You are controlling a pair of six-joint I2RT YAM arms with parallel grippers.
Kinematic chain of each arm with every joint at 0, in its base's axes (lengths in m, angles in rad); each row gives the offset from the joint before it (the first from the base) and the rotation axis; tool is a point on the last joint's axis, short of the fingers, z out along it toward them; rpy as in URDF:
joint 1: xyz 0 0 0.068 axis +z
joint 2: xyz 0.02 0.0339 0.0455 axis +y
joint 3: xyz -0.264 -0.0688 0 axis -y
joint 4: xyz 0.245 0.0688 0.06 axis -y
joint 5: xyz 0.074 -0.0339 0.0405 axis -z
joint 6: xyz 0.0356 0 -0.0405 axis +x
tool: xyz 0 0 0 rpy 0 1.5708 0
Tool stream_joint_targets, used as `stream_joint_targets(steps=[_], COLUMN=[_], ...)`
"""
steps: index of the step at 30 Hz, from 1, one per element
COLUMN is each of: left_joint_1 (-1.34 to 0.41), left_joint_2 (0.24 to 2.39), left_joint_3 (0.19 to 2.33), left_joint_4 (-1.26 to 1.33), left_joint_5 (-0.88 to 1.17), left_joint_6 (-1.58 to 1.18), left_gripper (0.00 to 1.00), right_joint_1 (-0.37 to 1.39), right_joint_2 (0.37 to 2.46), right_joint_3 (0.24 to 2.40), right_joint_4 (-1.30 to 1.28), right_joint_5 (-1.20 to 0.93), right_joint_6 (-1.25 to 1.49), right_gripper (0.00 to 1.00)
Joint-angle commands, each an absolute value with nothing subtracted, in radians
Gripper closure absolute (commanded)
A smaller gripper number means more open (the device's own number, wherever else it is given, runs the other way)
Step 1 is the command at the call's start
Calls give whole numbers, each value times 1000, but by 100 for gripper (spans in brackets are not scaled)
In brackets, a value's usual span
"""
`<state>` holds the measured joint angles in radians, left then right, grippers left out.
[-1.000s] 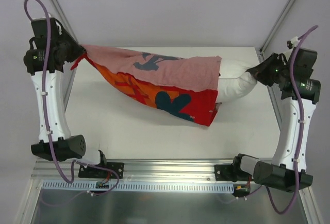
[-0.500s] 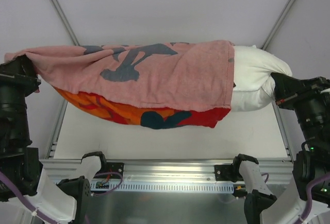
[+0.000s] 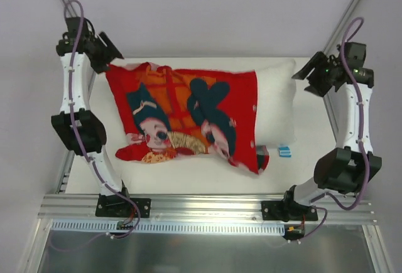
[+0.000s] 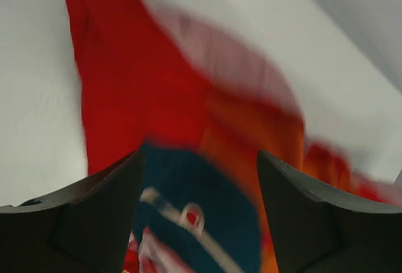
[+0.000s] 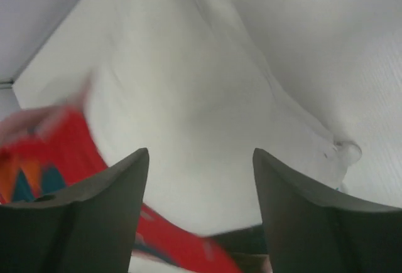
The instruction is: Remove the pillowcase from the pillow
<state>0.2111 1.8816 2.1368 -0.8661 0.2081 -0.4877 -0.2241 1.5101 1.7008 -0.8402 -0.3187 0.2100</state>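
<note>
Top external: pillowcase [image 3: 182, 119] covers most of pillow [image 3: 276, 103]; left tool [image 4: 200, 160], right tool [image 5: 201, 154] spread, seemingly empty.

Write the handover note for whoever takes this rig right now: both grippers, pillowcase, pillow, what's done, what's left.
Left gripper: jaws open, empty, by the far-left corner of the pillowcase.
Right gripper: jaws open, empty, over the bare right end of the pillow.
Pillowcase is falling toward the table, printed side up, covering most of the pillow; only the white right end and the blue tag show.
Done: one end uncovered.
Left: grip the case and the pillow, then pull the case fully off.
</note>
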Motion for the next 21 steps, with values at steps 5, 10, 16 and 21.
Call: stream_joint_targets(steps=[5,10,16,21], left_joint_1=[195,129,-64,-172], left_joint_2=[1741,1652,1548,1506], left_joint_3=[2065,1912,1718,1597], left_joint_4=[-919,-917,-893,-845], left_joint_5=[259,209,100,63], left_joint_6=[-427,-379,-339,-376], left_gripper=[24,24,1,1], right_joint_1=[-206,-206,-181,-155], right_joint_2=[1281,1258,1295,1330], right_joint_3=[1457,1364,1342,1359], right_joint_4=[-756,-712,-701,-678], right_joint_5=[-239,-265,-298,-298], right_joint_6=[115,110,103,117], right_gripper=[16,11,10,9])
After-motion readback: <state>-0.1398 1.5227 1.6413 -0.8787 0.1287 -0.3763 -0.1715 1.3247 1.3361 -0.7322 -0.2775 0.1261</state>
